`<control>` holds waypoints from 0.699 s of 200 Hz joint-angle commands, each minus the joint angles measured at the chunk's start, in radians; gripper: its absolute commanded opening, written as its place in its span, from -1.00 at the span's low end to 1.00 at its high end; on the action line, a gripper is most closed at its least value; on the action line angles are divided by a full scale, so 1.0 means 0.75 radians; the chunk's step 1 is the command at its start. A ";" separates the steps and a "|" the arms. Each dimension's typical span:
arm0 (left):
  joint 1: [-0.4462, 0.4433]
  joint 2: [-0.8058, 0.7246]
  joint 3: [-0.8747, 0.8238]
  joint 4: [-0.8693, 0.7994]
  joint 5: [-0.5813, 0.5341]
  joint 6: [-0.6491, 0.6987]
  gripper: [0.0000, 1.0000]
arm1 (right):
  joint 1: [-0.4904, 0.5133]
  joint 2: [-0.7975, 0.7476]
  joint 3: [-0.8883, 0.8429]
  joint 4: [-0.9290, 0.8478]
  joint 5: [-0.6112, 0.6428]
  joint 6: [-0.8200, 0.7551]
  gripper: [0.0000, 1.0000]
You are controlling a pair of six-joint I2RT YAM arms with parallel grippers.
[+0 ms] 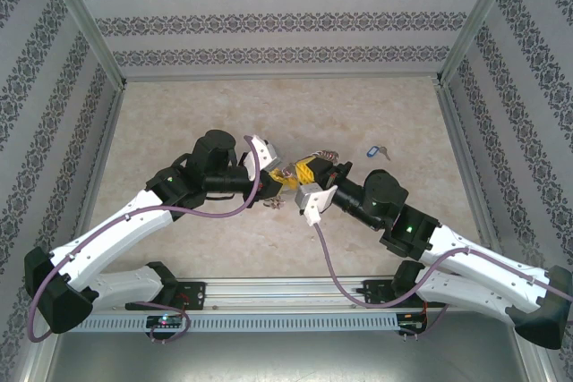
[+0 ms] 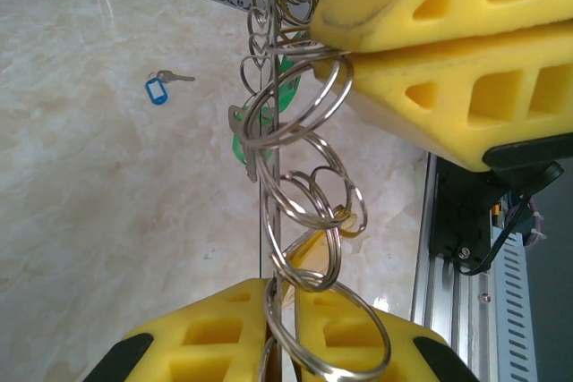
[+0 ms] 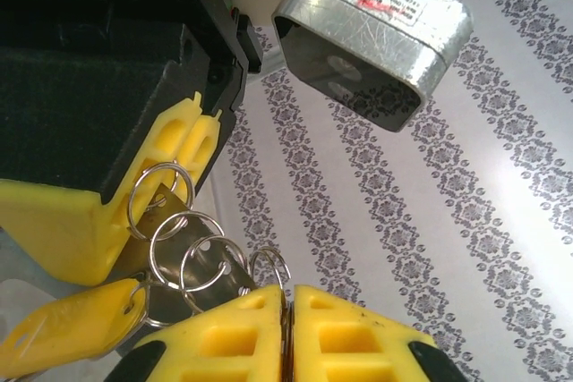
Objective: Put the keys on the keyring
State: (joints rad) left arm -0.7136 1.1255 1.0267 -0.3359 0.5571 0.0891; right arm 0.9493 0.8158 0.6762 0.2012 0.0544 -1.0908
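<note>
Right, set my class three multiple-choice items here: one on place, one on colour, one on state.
1. Where is the blue-capped key? A on the wall; B alone on the table; C on the front rail.
2. The right claw's fingers are: A red; B white; C yellow.
3. The right claw is: A shut on the keyring; B wide open; C holding a cloth.
Key: B, it lies by itself on bare tabletop; C, yellow foam; A, fingers pressed together on the ring's wire.

No legible txt or nos.
</note>
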 commanded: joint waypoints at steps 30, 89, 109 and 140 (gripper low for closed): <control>-0.010 -0.048 -0.006 0.045 -0.017 0.023 -1.00 | -0.070 -0.023 -0.002 -0.062 -0.073 0.140 -1.00; -0.010 -0.071 -0.062 0.085 -0.015 0.010 -0.92 | -0.135 0.026 -0.038 -0.039 -0.148 0.311 -1.00; -0.010 -0.073 -0.074 0.098 -0.013 0.012 -1.00 | -0.156 0.033 -0.048 -0.047 -0.170 0.337 -1.00; -0.010 -0.075 -0.067 0.104 -0.111 0.000 -1.00 | -0.190 -0.012 -0.076 -0.120 -0.258 0.332 -0.63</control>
State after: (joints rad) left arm -0.7136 1.1179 0.9638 -0.3286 0.5152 0.0925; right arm 0.8436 0.8379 0.6510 0.1673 -0.1310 -0.8669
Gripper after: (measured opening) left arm 0.133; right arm 0.123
